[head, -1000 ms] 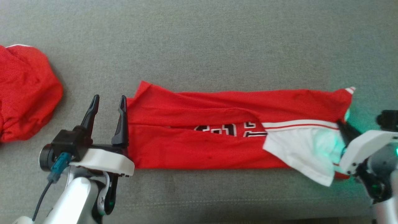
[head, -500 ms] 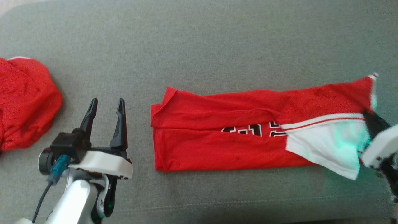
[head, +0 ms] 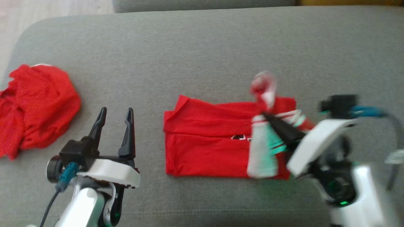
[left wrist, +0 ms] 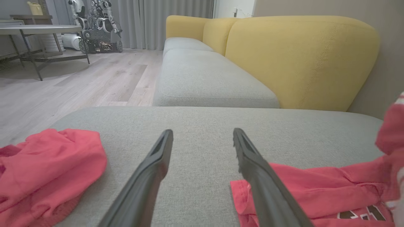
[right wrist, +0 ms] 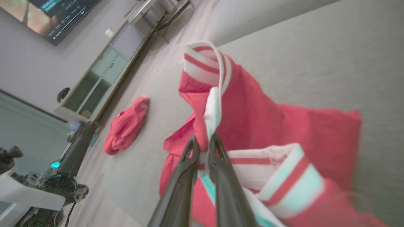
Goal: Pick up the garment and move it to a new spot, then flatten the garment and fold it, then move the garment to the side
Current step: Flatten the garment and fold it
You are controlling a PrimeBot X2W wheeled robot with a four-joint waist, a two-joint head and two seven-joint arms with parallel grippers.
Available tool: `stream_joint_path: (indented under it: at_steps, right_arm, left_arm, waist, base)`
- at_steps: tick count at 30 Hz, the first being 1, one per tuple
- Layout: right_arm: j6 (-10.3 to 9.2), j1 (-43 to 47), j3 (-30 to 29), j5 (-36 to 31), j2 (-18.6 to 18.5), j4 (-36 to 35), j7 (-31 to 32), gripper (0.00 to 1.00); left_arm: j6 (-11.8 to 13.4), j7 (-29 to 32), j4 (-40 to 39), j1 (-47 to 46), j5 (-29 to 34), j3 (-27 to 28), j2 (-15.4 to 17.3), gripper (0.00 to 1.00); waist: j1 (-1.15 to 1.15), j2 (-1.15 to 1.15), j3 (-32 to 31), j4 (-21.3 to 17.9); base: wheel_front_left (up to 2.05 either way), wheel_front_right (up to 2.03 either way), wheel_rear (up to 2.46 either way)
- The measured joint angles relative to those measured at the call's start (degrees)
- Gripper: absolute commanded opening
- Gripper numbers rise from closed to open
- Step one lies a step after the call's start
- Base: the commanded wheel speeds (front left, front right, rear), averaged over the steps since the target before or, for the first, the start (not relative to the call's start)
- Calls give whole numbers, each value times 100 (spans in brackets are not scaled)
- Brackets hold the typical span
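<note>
Grey sofa cushion (head: 202, 47) | red jersey (head: 205, 154) at its middle, long axis left-right | right gripper (head: 267, 117) pinches lifted striped right end, fold likely goes leftward | left gripper (head: 116, 111) spread, empty, just beside left end

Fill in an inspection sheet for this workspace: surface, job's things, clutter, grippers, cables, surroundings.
Surface: grey sofa cushion.
Job's things: red jersey, left part lying folded flat, right end lifted and doubled over it.
Clutter: crumpled red garment at the far left, apart from the jersey.
Grippers: left gripper open, left of the jersey, holding nothing; right gripper shut on the jersey's striped end.
Cables: blue-plugged cable at the left wrist; blue cable at the right wrist.
Surroundings: yellow sofa back, wooden floor, table, parked robot.
</note>
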Motion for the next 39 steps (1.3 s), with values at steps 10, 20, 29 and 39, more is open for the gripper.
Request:
stream_joint_path:
  at_steps: [10, 20, 29, 39]
  right_arm:
    - [0, -548, 1346, 664, -1, 1628, -1579, 0]
    - [0, -1567, 2341, 1230, -13, 2944, -2705, 29]
    - [0, -2158, 3080, 1713, -30, 3051, -3416, 100]
    - [0, -2114, 2128, 1024, -709, 2075, -4128, 100]
  left_arm:
    - [-40, 1, 89, -1, -2, -135, -90, 100]
    - [-90, 0, 142, -98, -2, -162, -181, 100]
    - [-137, 0, 242, -222, 0, -146, -275, 100]
    - [-130, 0, 260, -194, 19, 25, -211, 100]
  waist:
    - [0, 0, 43, 476]
    - [0, 0, 305, 657]
    - [0, 0, 464, 598]
    - [0, 0, 305, 310]
  base:
    - [0, 0, 0]
    - [0, 0, 0]
    - [0, 0, 0]
    - [0, 0, 0]
